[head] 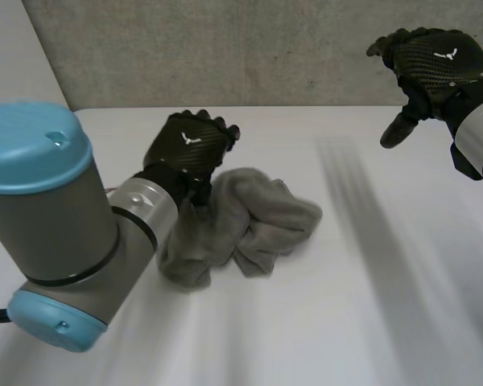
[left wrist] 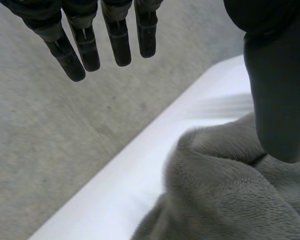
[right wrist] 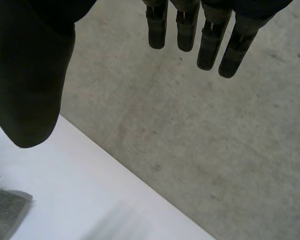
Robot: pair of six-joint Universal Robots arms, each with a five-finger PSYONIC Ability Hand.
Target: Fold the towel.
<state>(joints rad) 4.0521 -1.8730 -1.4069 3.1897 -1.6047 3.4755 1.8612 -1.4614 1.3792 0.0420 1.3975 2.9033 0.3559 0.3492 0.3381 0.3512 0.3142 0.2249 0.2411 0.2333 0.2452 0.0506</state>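
Observation:
A grey towel (head: 241, 221) lies crumpled in a heap on the white table (head: 346, 305), left of the middle. My left hand (head: 189, 145) hovers over the heap's far left part, open, its fingers (left wrist: 117, 37) straight and its thumb just above the towel (left wrist: 225, 190), holding nothing. My right hand (head: 431, 68) is raised high at the far right, well away from the towel, open with straight fingers (right wrist: 210, 42). A small bit of the towel (right wrist: 5, 212) shows beneath its thumb.
A grey wall (head: 266, 48) rises directly behind the table's far edge (head: 306, 107). My left arm's large grey and light-blue joint (head: 48, 225) stands close in front at the left, covering the table there.

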